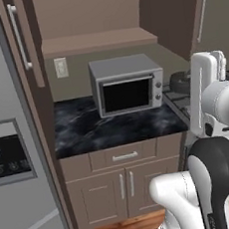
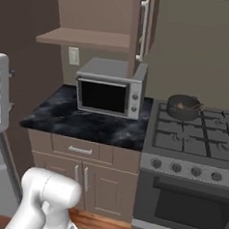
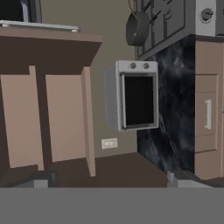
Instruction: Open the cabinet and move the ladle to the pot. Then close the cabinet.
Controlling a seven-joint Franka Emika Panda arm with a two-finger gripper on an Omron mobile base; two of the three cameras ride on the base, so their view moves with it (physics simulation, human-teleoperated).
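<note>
Black stone surface (image 1: 88,131) holds a grey microwave (image 1: 127,84), with bare room in front of it. Above, the cabinet (image 2: 142,26) doors hang wide open. On the stove (image 2: 197,137), the pot (image 2: 183,106) seems to hold the ladle (image 2: 188,106). The tool (image 3: 109,180) tips stand apart.

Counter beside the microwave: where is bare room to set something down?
The black counter is bare in front of the microwave and on its wall-outlet side. The stove side is tight; the pot fills the near back burner.
</note>
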